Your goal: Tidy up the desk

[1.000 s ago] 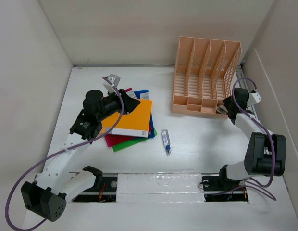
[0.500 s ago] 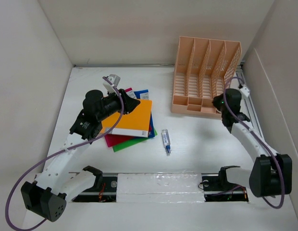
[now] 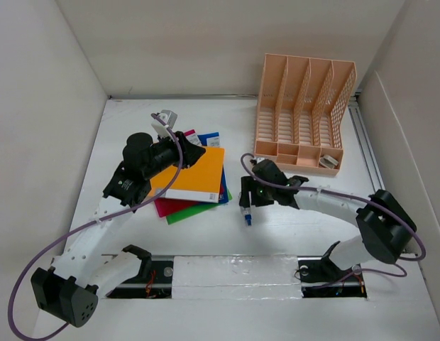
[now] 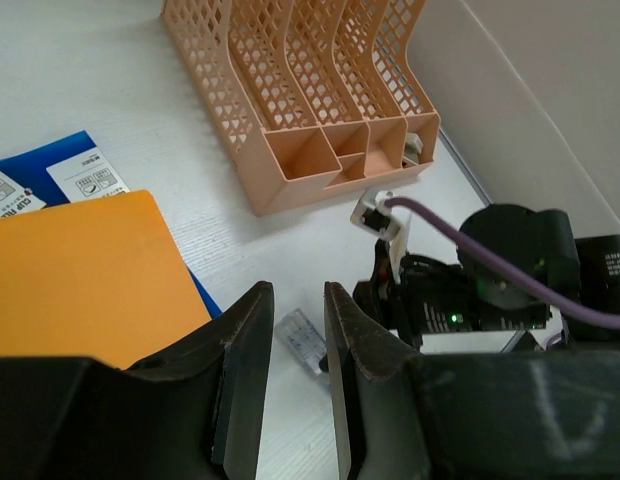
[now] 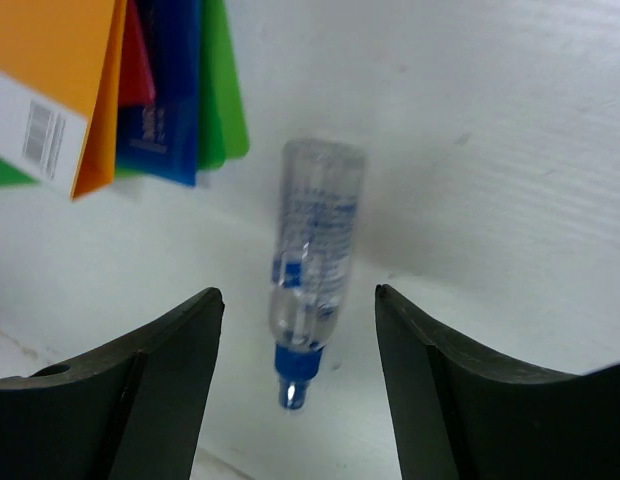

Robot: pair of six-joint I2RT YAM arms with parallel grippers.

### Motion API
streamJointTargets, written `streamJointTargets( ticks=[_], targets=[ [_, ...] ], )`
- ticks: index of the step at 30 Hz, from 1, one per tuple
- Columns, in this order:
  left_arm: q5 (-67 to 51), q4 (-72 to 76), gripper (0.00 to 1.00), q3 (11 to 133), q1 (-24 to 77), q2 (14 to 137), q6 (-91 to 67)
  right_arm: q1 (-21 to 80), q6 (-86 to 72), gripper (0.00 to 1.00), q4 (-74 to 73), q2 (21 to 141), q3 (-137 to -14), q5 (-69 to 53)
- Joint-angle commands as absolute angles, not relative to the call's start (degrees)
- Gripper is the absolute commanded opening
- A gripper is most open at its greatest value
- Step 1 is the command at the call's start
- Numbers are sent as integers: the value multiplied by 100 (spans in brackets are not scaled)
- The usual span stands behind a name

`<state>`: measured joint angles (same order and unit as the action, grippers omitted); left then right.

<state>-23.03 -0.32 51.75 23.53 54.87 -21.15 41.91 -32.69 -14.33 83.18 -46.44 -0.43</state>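
**Bench layout, viewed from above.** The white bench [image 3: 291, 234] extends beneath and around the peach file rack [image 3: 301, 114]. Left of the rack's front, we see the right end effector [image 3: 246, 197], fingers spread and straddling a clear blue-capped bottle [image 5: 315, 265]. Farther left of the rack, the left end effector [image 3: 196, 155] hovers over stacked folders [image 3: 202, 177], fingers narrowly parted and empty.

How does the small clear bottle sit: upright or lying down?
Lying down: the bottle rests lengthwise on the desk, its whole side and blue cap showing.
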Motion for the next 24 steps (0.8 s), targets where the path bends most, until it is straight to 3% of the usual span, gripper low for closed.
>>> streamJointTargets(
  ticks=[1,16,24],
  targets=[
    [-2267,114,24,5291,2364,5405,-2021,4491,-3181,68,-1609,8226,-4835,130],
    [-2338,97,24,5282,2364,5431,-2022,4298,-3322,65,-1002,9518,-5335,967],
    [-2303,79,24,5291,2364,5484,-1995,4490,-3384,67,-1546,9047,-5134,1107]
  ],
)
